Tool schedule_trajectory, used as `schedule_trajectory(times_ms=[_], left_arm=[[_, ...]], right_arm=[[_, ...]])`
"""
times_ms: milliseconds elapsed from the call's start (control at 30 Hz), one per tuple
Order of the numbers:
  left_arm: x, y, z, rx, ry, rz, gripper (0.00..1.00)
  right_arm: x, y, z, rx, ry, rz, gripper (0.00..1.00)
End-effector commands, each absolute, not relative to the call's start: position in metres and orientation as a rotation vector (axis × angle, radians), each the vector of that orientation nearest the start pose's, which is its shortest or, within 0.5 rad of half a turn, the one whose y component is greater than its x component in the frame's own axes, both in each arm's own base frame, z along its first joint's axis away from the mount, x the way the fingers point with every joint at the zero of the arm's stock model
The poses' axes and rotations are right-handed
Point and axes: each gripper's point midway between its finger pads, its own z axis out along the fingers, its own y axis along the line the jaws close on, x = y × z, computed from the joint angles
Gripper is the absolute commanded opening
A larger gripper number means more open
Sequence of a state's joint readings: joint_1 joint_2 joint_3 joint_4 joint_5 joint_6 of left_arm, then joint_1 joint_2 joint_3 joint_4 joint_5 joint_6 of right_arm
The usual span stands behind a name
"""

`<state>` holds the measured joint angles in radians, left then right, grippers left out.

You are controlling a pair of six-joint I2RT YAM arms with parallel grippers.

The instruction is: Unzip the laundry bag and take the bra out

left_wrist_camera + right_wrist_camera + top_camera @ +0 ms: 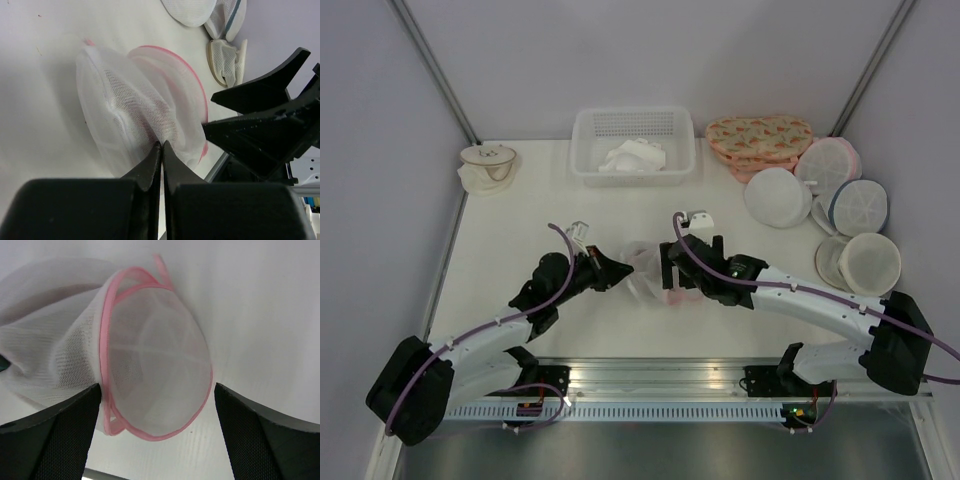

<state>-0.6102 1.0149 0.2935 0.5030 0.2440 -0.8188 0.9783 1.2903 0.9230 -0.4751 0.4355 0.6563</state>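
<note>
You have the laundry bag (650, 268) mid-worktop (520, 230). Left tool (162, 145) is pinched together on its mesh; right tool (156, 390) stands apart, straddling the pink rim. Zip looks unopened; the bra is not out

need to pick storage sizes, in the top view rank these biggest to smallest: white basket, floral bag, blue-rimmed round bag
1. white basket, largest
2. floral bag, somewhat smaller
3. blue-rimmed round bag, clearly smallest
</note>
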Motion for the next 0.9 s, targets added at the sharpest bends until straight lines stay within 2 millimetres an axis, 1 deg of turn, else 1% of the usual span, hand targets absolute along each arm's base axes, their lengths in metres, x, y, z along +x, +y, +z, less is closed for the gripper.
schedule_trajectory(times_ms=[0, 167, 233, 267, 367, 400, 433, 467, 500, 533, 567, 600, 633, 667, 733, 800, 833, 867], left_arm=[[0.227, -0.247, 0.147, -0.009, 1.936, -1.215, 0.02], [0.227, -0.245, 0.144, -0.013, 1.947, -1.201, 0.02], [0.225, -0.244, 0.143, -0.009, 1.949, -1.197, 0.02], [0.225, -0.243, 0.142, -0.007, 1.952, -1.196, 0.02], [0.222, -0.242, 0.138, -0.002, 1.966, -1.188, 0.02], [0.221, -0.242, 0.136, 0.003, 1.97, -1.189, 0.02], [0.219, -0.24, 0.13, 0.003, 1.984, -1.184, 0.02], [0.217, -0.24, 0.127, 0.002, 1.992, -1.183, 0.02], [0.216, -0.239, 0.124, 0.002, 2.001, -1.181, 0.02], [0.213, -0.237, 0.116, 0.0, 2.02, -1.173, 0.02], [0.212, -0.236, 0.113, -0.002, 2.03, -1.169, 0.02], [0.211, -0.235, 0.11, -0.007, 2.034, -1.164, 0.02], [0.21, -0.234, 0.107, -0.013, 2.042, -1.161, 0.02], [0.21, -0.233, 0.106, -0.016, 2.042, -1.161, 0.02], [0.21, -0.232, 0.105, -0.025, 2.04, -1.154, 0.02], [0.211, -0.232, 0.105, -0.025, 2.038, -1.151, 0.02], [0.211, -0.232, 0.106, -0.023, 2.036, -1.151, 0.02], [0.212, -0.232, 0.107, -0.021, 2.034, -1.15, 0.02]], right_arm=[[0.237, 0.203, 0.139, -0.082, 2.289, 0.023, 0.98], [0.236, 0.182, 0.128, -0.06, 2.292, -0.118, 0.98], [0.239, 0.161, 0.126, -0.031, 2.262, -0.269, 0.98], [0.238, 0.157, 0.125, -0.023, 2.268, -0.281, 0.98], [0.249, 0.137, 0.132, 0.041, 2.214, -0.396, 0.98], [0.253, 0.133, 0.135, 0.053, 2.2, -0.417, 0.98], [0.258, 0.127, 0.139, 0.081, 2.187, -0.436, 0.98], [0.261, 0.125, 0.141, 0.088, 2.18, -0.441, 0.98], [0.262, 0.129, 0.143, 0.089, 2.192, -0.415, 0.98], [0.267, 0.136, 0.146, 0.058, 2.198, -0.375, 0.98], [0.266, 0.145, 0.149, 0.034, 2.209, -0.295, 0.98], [0.263, 0.159, 0.146, -0.025, 2.239, -0.199, 0.98], [0.253, 0.184, 0.139, -0.105, 2.306, -0.02, 0.98], [0.249, 0.199, 0.143, -0.157, 2.291, 0.114, 0.98], [0.233, 0.219, 0.141, -0.242, 2.318, 0.28, 0.98], [0.223, 0.223, 0.136, -0.295, 2.325, 0.308, 0.98], [0.216, 0.228, 0.13, -0.339, 2.343, 0.306, 0.98], [0.212, 0.228, 0.122, -0.364, 2.358, 0.29, 0.98]])
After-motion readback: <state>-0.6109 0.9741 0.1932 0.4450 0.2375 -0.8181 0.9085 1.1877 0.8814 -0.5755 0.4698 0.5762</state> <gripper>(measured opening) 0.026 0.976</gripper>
